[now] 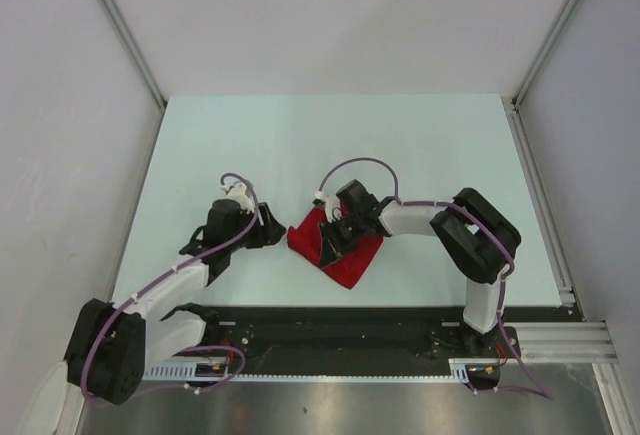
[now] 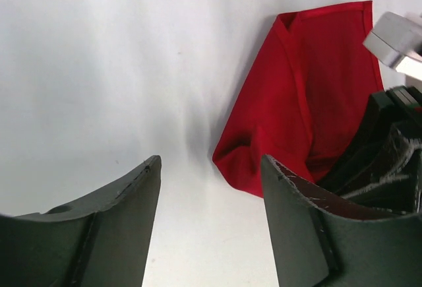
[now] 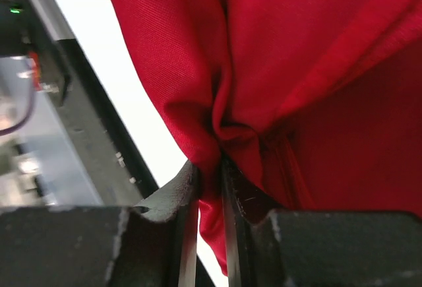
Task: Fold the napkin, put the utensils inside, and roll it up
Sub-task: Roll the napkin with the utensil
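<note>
While right tool [image 3: 210, 171] pinches napkin [image 3: 303, 69], left tool [image 2: 210, 168] agape

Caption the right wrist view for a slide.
Right gripper shut on a bunched fold of the red napkin, white table beside it.

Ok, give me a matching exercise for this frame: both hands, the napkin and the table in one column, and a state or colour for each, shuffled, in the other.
Things:
1. left hand
2. right hand
3. napkin
4. table

States:
A. red, bunched up
B. open, holding nothing
C. pale, plain surface
D. shut, pinching cloth

Pairs: 1-B, 2-D, 3-A, 4-C.
</note>
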Controlling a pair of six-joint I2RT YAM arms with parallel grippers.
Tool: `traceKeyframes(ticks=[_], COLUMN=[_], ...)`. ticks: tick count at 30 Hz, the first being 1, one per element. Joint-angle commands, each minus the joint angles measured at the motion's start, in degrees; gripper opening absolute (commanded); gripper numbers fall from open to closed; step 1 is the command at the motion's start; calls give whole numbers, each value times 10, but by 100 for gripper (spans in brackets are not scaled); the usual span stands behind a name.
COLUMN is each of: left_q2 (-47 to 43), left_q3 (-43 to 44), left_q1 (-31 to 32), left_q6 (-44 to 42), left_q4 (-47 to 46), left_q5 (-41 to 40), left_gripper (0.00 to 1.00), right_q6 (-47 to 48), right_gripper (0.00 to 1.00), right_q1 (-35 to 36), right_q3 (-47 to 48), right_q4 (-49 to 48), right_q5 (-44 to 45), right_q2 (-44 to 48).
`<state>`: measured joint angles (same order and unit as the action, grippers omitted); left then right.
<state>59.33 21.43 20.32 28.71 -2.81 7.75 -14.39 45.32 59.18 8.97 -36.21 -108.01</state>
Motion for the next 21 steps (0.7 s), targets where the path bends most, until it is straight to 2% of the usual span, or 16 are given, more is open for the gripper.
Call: traceKeyframes(ticks=[1, 9, 13, 21], left_q2=[3, 86, 148, 202], left_q3=[-11, -3, 20, 38], left_q1=[10, 30, 39, 42], left_q6=[11, 9, 7, -6], left_q4=[-54, -163, -182, -222], left_q5=[38, 102, 105, 126], left_gripper=[68, 69, 69, 68], right_q6=[-43, -46, -44, -40], right_gripper=[1, 2, 2, 2], right_q1=[-25, -71, -89, -110], right_q3=[-62, -74, -80, -81], right_q4=[45, 13, 3, -8], right_q5=[-47, -98, -112, -127], right_q2=[-29, -77, -91, -106])
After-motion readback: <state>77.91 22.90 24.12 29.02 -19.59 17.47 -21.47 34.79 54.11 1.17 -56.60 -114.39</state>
